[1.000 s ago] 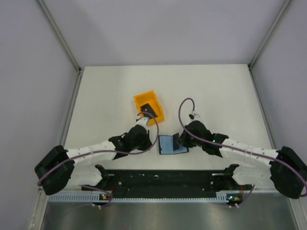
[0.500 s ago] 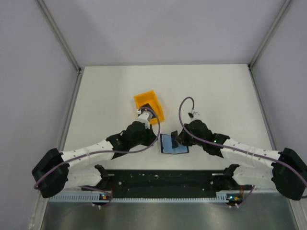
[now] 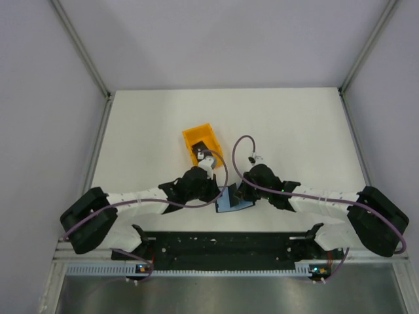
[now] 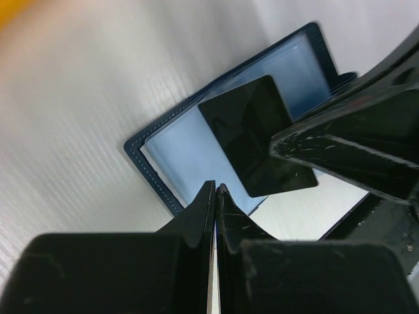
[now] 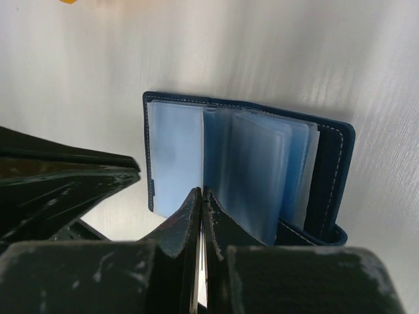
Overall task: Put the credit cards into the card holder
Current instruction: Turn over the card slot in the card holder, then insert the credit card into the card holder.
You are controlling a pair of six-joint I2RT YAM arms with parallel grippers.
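Note:
The card holder (image 3: 228,203) lies open on the table between my two grippers, with its light blue sleeves up. It also shows in the left wrist view (image 4: 173,150) and in the right wrist view (image 5: 330,163). My right gripper (image 3: 238,194) (image 5: 202,191) is shut on a black credit card (image 4: 252,131) and holds it tilted over the open sleeves. In the right wrist view the card is edge-on. My left gripper (image 3: 218,191) (image 4: 216,187) is shut at the holder's left edge, with nothing showing between its fingers. A dark shape in the orange bin may be the second card.
The orange plastic bin (image 3: 198,138) stands just behind the left gripper. The two grippers are close together over the holder. The right arm's fingers (image 4: 353,147) fill the right of the left wrist view. White table lies all around, with grey walls beyond.
My left gripper has moved a little right, to the holder's left edge. My right gripper has barely moved, still with the card over the holder.

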